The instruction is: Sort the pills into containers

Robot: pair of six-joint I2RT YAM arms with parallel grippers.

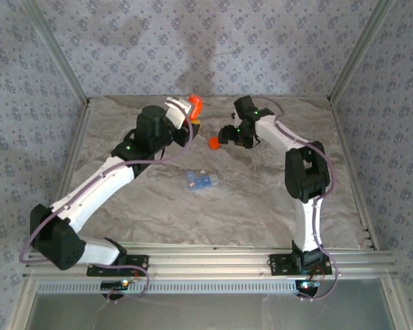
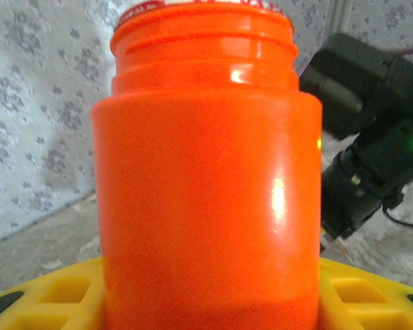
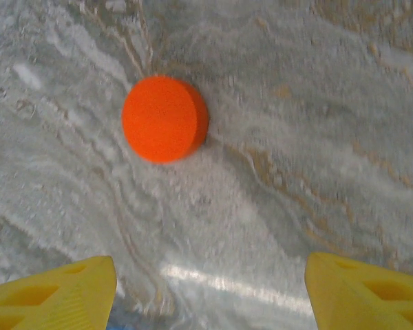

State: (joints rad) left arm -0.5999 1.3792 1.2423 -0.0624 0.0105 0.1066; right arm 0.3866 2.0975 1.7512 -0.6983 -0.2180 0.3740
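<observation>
Left gripper [image 1: 193, 122]: clenched on the orange bottle [image 2: 206, 179], held at the far middle of the table [image 1: 261, 199], close to the back wall. In the left wrist view the bottle stands upright between the yellow fingers [image 2: 48, 299], which grip its lower body. Its threaded neck is bare and its mouth is covered by a red-and-white printed seal. The contents cannot be seen from this angle, and it cannot be told whether the base is clear of the surface. The black body of the right arm [image 2: 372, 130], with a green light lit, appears just beside the bottle on its right. Right gripper [image 3: 210, 295]: released, its two fingers spread wide at the lower corners of the right wrist view, nothing between them, pointing down at the marbled surface. The cap [image 3: 164, 118], a round orange disc, lies flat on the table ahead of those fingers and apart from them. In the top view the cap sits between the two grippers, just beside the right one and near the bottle. The pale blue container [image 1: 201, 180] lies on the table nearer the arm bases, roughly central, well apart from both grippers. It is too small to tell whether it is closed or what it holds.
</observation>
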